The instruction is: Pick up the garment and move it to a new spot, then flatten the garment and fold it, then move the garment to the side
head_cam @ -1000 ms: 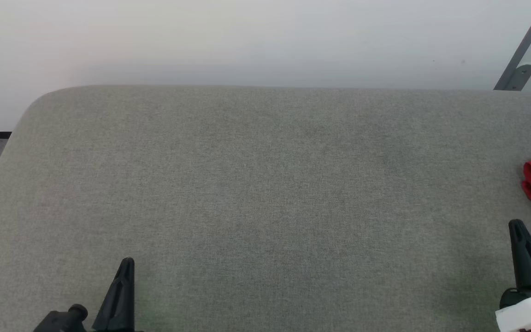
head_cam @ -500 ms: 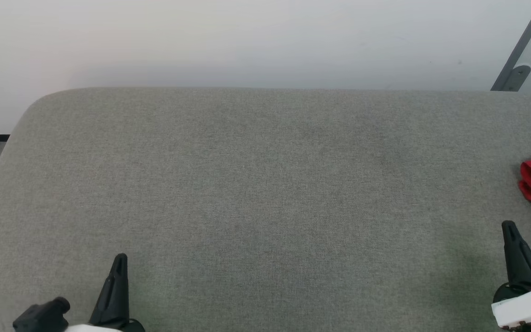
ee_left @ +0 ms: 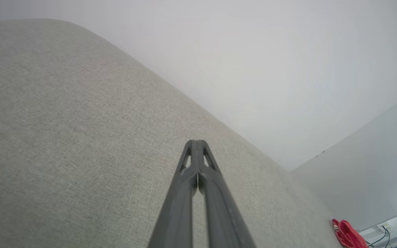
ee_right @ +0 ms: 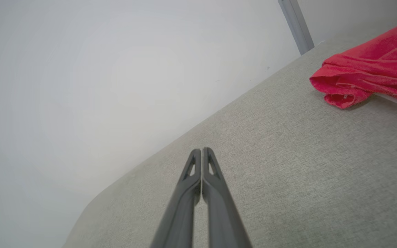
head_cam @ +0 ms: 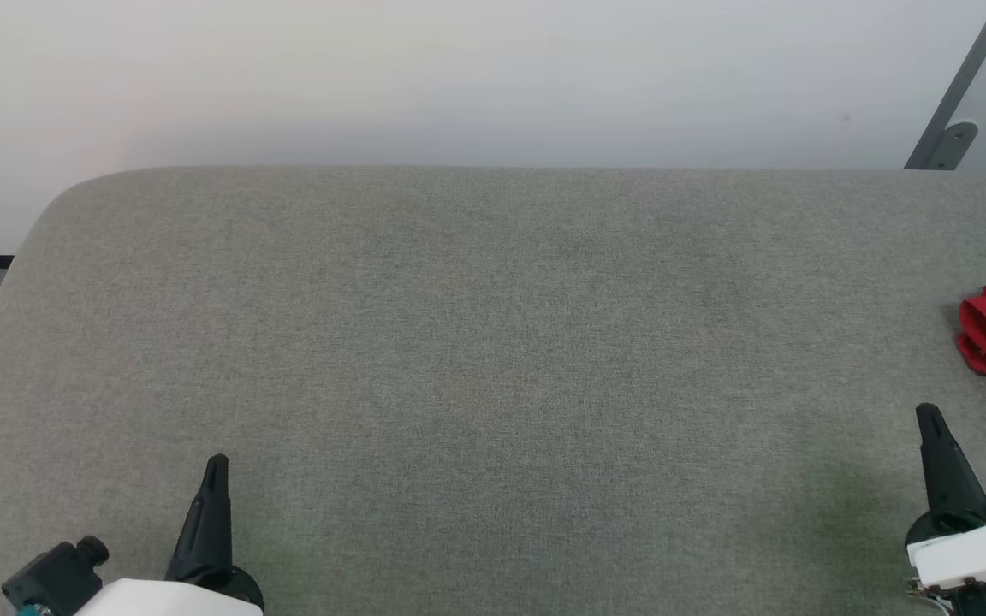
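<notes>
moved: the left gripper (head_cam: 216,466) and right gripper (head_cam: 928,415) reach slightly farther over the tabletop (head_cam: 493,299) than a second ago, and more of each pale forearm (head_cam: 977,552) shows; the head camera has shifted a little.
left jaws: pressed together, empty, near left.
right jaws: pressed together, empty, near right, apart from the garment.
garment (ee_right: 370,74): far right of the tabletop. The right wrist view shows soft, fuzzy red folds and a rolled edge; the head view shows a red lump cut off by the frame.
tabletop: grey woven fabric, rounded far-left corner.
</notes>
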### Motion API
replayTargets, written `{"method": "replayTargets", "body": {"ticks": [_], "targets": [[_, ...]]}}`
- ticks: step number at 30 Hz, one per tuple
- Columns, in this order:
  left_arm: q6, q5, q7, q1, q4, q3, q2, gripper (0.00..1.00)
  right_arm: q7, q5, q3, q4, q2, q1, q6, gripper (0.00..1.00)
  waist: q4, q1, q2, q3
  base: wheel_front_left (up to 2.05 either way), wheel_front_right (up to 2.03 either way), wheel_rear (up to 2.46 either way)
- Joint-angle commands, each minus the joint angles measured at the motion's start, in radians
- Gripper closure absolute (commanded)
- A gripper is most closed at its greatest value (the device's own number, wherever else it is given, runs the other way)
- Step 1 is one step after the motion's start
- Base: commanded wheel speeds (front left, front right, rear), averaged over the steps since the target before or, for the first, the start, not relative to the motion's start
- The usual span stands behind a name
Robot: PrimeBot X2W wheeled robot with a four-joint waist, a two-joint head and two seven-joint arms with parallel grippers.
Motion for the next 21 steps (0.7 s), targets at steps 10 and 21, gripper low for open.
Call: {"method": "replayTargets", "body": {"ticks": [10,21], "targets": [[0.001,-0.155,0.037,-0.05,0.009,0.015,-0.002,1.0,0.028,0.131,0.001,0.014,0.018,-0.045,0.0,1.0,-0.005,0.0,0.0,-0.004,0.0,0.0,0.0],[0.001,-0.283,0.071,-0.076,0.028,0.026,-0.008,1.0,0.05,0.241,0.002,0.037,0.039,-0.064,0.0,1.0,-0.009,0.0,0.0,-0.007,0.0,0.0,0.0]]}}
